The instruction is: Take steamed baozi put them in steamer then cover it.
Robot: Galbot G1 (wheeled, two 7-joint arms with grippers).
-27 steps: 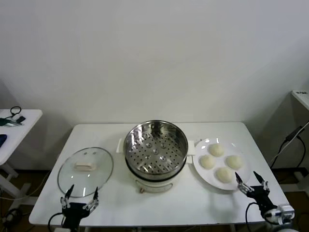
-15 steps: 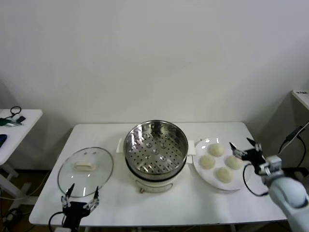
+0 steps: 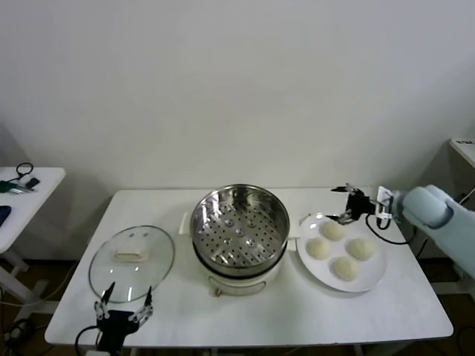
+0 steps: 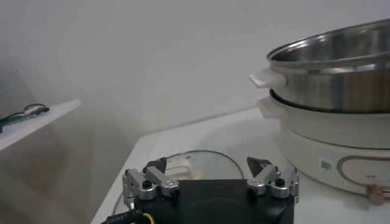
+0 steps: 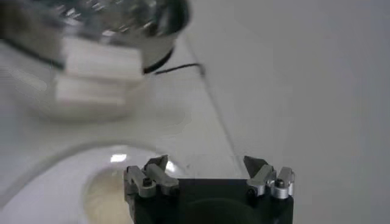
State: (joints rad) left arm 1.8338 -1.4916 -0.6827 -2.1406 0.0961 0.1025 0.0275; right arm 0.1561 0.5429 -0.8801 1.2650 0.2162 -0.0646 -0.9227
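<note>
Steel steamer [image 3: 240, 224] sits uncovered and unfilled on its white pot base [image 3: 239, 279], well off to the left of the right gripper [image 3: 346, 203]. Right gripper hovers well above the far edge of the white plate [image 3: 369, 278], fingers spread wide, nothing held. 4 steamed baozi [image 3: 332, 230] lie on that plate, the nearest one below and just in front of the right gripper, the other 3 farther toward the robot. Right wrist view shows one bun to the left of the spread fingertips [image 5: 156, 167], not touching. Left gripper [image 3: 122, 304] is parked at the table's near edge, also fully spread and holding nothing. Glass cover [image 3: 131, 261] lies flat on the table just beyond the left gripper, handle up, beside the steamer.
</note>
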